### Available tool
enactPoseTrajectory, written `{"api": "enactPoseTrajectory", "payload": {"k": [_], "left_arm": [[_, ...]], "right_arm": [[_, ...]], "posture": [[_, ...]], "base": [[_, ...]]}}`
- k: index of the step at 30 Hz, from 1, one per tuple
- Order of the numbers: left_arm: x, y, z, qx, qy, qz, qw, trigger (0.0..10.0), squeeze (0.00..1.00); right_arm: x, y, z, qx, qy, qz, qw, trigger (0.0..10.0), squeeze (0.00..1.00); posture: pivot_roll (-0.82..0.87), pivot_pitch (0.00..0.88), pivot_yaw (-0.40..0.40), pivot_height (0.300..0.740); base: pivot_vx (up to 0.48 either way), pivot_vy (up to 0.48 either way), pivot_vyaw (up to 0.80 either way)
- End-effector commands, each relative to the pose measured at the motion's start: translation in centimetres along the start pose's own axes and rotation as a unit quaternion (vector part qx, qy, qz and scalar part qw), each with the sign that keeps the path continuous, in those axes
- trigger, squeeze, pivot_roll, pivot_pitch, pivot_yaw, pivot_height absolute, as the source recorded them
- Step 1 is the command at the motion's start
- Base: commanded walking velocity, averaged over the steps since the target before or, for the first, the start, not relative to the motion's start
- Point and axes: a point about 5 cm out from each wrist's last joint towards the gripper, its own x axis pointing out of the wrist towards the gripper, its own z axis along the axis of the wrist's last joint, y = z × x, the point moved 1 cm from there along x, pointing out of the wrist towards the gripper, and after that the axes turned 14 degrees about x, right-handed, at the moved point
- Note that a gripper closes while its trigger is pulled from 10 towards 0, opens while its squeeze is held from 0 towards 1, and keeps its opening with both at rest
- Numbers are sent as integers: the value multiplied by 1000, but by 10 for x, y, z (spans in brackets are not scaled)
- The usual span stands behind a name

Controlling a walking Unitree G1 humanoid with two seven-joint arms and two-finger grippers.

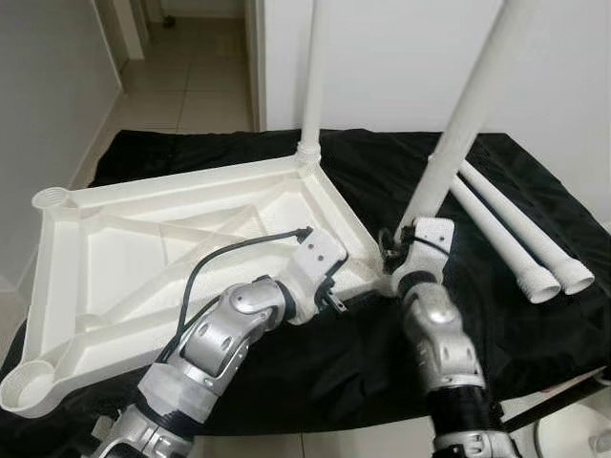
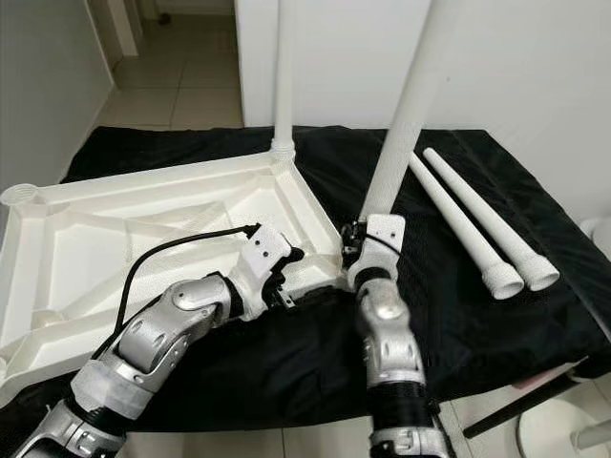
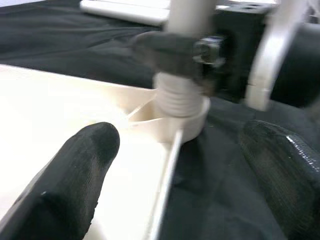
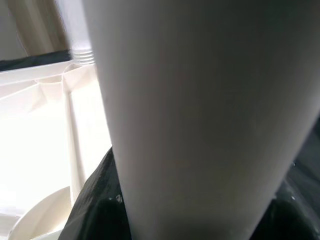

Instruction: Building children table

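Here the right gripper (image 1: pixel 399 250) pinches the second leg (image 1: pixel 465 114) just above its threaded end, already seated in the tabletop's (image 1: pixel 143 253) near corner socket, its long axis leaning toward one o'clock, while the left gripper (image 1: pixel 336 298), fingers spread, hovers beside that corner.

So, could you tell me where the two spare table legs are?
The two spare table legs lie side by side on the black cloth, right of the right end effector.

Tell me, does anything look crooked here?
Yes. The leg held by the right gripper leans off upright at its corner socket, while the far leg stands straight in the upturned tabletop.
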Motion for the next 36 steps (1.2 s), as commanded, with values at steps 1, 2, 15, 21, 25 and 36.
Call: {"api": "enactPoseTrajectory", "payload": {"k": [1,2,15,21,25,36], "left_arm": [[1,5,-1,7,6,11,1000,10000,0],[1,9,-3,3,8,22,1000,10000,0],[1,12,-1,-6,1,22,1000,10000,0],[3,7,1,-3,-6,7,1000,10000,0],[3,6,2,-2,-7,4,1000,10000,0],[6,4,5,2,-12,-4,1000,10000,0]], "right_arm": [[-8,-8,-21,26,42,-39,998,10000,0],[-11,1,-21,41,36,-28,998,10000,0],[-20,5,-4,62,9,-26,998,10000,1000],[-13,-2,1,47,20,33,998,10000,1000],[-11,-3,1,38,28,47,998,10000,0],[6,-10,5,-49,66,225,971,10000,0]], "posture": [[-68,0,-36,740],[-74,0,-32,740],[-79,0,-17,740],[-73,0,-11,740],[-73,0,-11,740],[-69,0,-4,740]], "base": [[0,0,0],[0,0,0],[0,0,0],[0,0,0],[0,0,0],[0,0,0]]}}
